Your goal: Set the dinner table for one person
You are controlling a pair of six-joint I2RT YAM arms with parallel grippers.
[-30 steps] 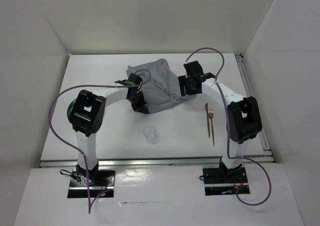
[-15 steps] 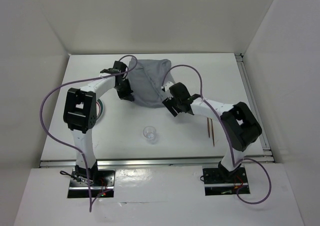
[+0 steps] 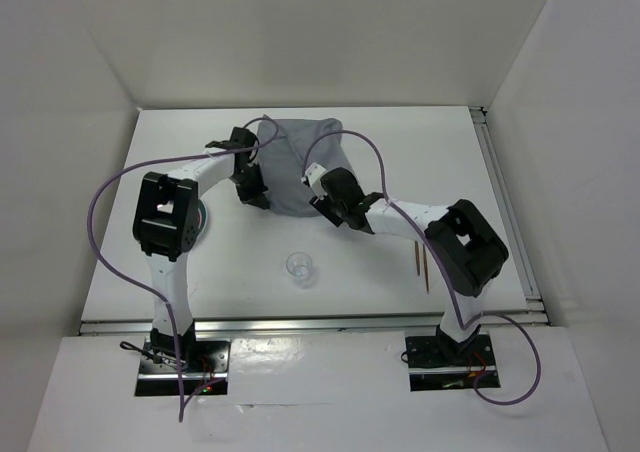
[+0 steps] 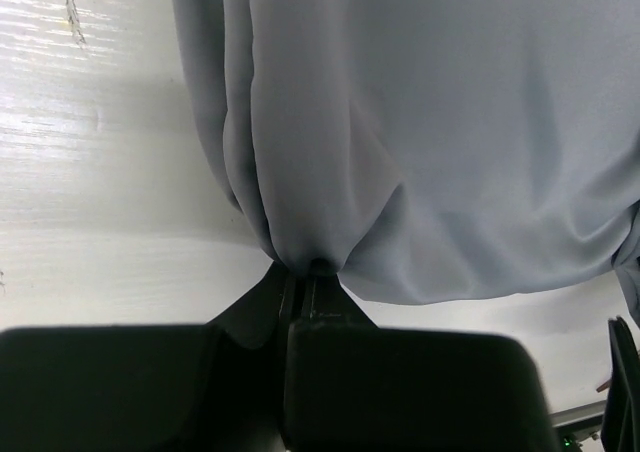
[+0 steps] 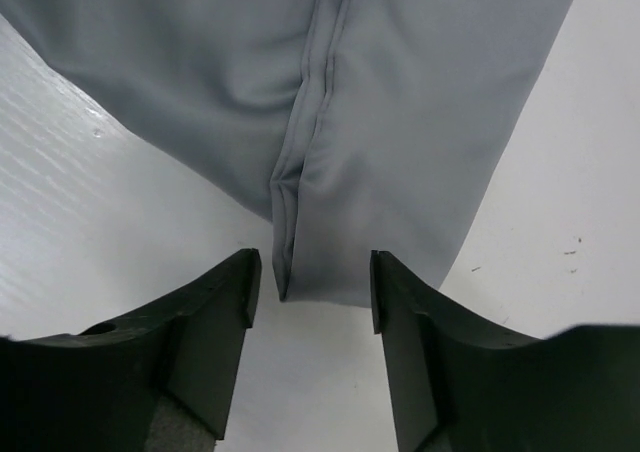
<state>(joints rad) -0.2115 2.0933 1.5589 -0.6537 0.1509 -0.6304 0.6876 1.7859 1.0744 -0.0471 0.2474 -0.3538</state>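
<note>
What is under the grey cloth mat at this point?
Around the grey cloth mat only bare white dinner table shows. The left gripper pinches one bunched edge; the right gripper stands open at a hemmed corner. Anything beneath its middle is covered.

Top view: fixed, high, behind left arm (image 3: 165,222) and right arm (image 3: 465,247); looks down and forward over whole desk (image 3: 420,152); grey cloth (image 3: 290,172) and cup (image 3: 300,267) small in frame.
Left wrist view: very close, low over desk, faces cloth edge; left jaws fill bottom of frame.
Right wrist view: equally close, looks down between right jaws onto cloth hem.
Shared by all three: cloth, bare white desk beside it.
</note>
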